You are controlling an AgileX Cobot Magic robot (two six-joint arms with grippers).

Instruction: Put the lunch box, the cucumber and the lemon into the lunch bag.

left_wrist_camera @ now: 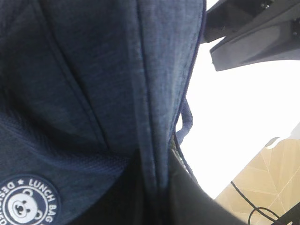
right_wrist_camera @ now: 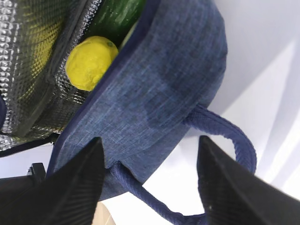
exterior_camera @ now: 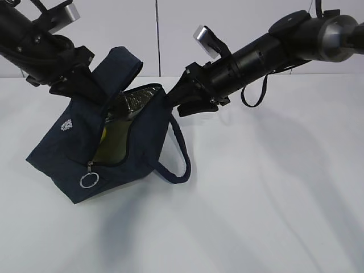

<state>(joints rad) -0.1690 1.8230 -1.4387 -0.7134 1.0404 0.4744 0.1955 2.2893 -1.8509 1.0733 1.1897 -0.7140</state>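
Note:
The navy lunch bag (exterior_camera: 68,148) lies tilted on the white table, mouth open toward the upper right. My left gripper (exterior_camera: 85,85) is shut on a fold of the bag's top flap (left_wrist_camera: 154,117); the fabric runs down between its jaws. My right gripper (exterior_camera: 179,101) stands open at the mouth's right edge, its fingers on either side of the bag's rim (right_wrist_camera: 154,93) and handle (right_wrist_camera: 220,126) without clamping them. Inside, against the silver lining (right_wrist_camera: 28,70), lie the yellow lemon (right_wrist_camera: 90,63) and the dark green cucumber (right_wrist_camera: 115,16). I cannot make out the lunch box for sure.
The zipper's silver ring pull (exterior_camera: 89,181) hangs at the bag's front corner. One loop handle (exterior_camera: 183,156) rests on the table (exterior_camera: 273,199) to the bag's right. A black cable (exterior_camera: 253,94) dangles from the right arm. A white wall stands behind the table.

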